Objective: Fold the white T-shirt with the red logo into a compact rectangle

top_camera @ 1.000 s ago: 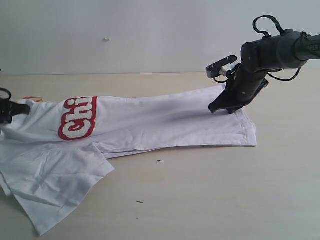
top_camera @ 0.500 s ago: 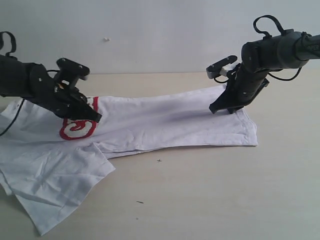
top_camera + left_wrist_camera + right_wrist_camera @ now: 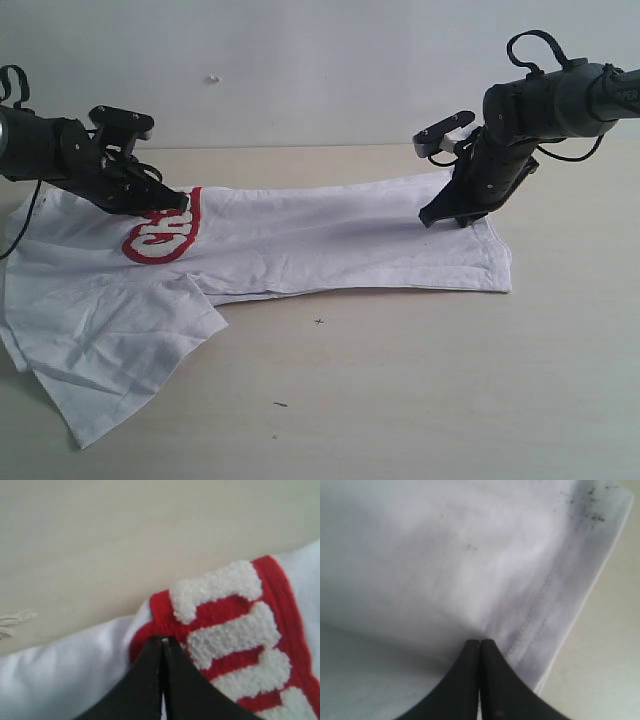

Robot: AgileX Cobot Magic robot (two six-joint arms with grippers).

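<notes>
The white T-shirt (image 3: 330,245) lies on the table, folded lengthwise, with one sleeve (image 3: 110,350) spread at the front left. Its red logo (image 3: 160,238) shows only in part, bunched at a fold. My left gripper (image 3: 178,202) is shut, its tips resting against the logo's folded edge (image 3: 165,607). Cloth is pinched between its fingers. My right gripper (image 3: 440,216) is also shut, tips down on the white cloth just inside the stitched hem (image 3: 545,595) at the shirt's right end.
The pale wooden table (image 3: 420,390) carries a few small dark specks in front of the shirt. A plain light wall (image 3: 300,70) stands behind. Dark specks (image 3: 587,507) mark the hem corner.
My left arm came in from the far left onto the logo, then drew back and left; the logo bunched and the shirt's left part shifted. The right arm held still.
</notes>
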